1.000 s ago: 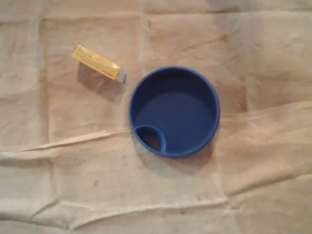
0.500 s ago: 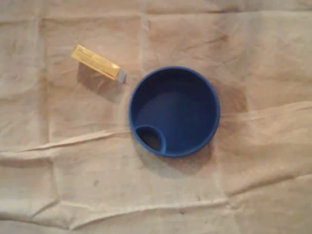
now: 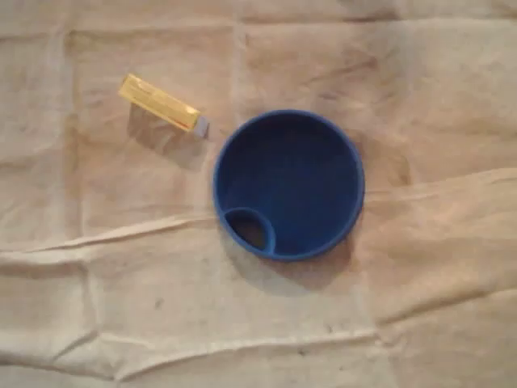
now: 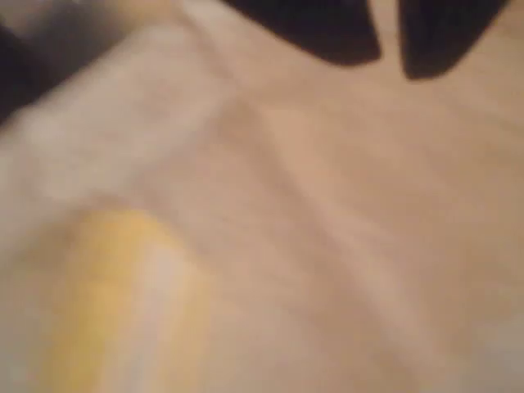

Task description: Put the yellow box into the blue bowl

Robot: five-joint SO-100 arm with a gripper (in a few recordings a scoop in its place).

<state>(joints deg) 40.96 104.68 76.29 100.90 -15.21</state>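
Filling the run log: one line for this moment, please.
yellow box: on cloth | blue bowl: empty | gripper: nearly closed, empty

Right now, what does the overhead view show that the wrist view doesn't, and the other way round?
Overhead's own: the blue bowl, empty, with the yellow box lying up-left of it, apart from its rim. Wrist's own: the gripper, two dark fingers at the top edge with a narrow gap between them, too blurred to judge further. Shared: the yellow box, a blurry yellow patch at lower left in the wrist view, and the wrinkled beige cloth.
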